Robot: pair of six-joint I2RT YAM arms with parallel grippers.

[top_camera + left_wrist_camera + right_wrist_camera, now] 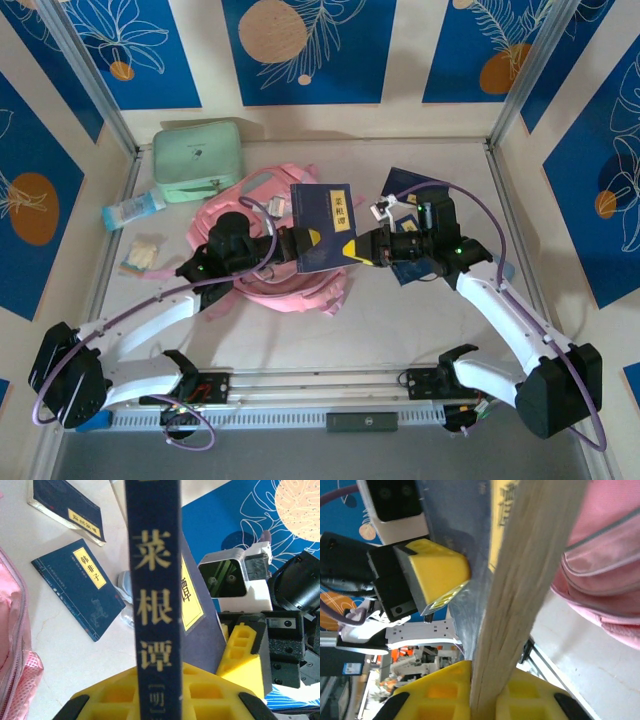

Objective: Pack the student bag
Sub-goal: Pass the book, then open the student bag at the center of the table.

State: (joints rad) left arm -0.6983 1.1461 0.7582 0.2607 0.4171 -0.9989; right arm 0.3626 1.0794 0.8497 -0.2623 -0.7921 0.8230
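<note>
Blue floral panels (305, 50) ring the white table (380, 330); left fingers (115, 690) and right fingers (440, 690) grip one book (322, 225).

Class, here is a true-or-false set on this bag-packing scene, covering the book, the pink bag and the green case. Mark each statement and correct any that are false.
1. The left jaws and the right jaws are both shut on one dark blue book. True.
2. That book lies flat on the table. False: it is held up off the table, and in the top view it is over the pink student bag.
3. The mint green case is packed inside the bag. False: it sits on the table beyond the bag.
4. Two more blue books, one nearer and one farther, lie flat on the table. True.
</note>
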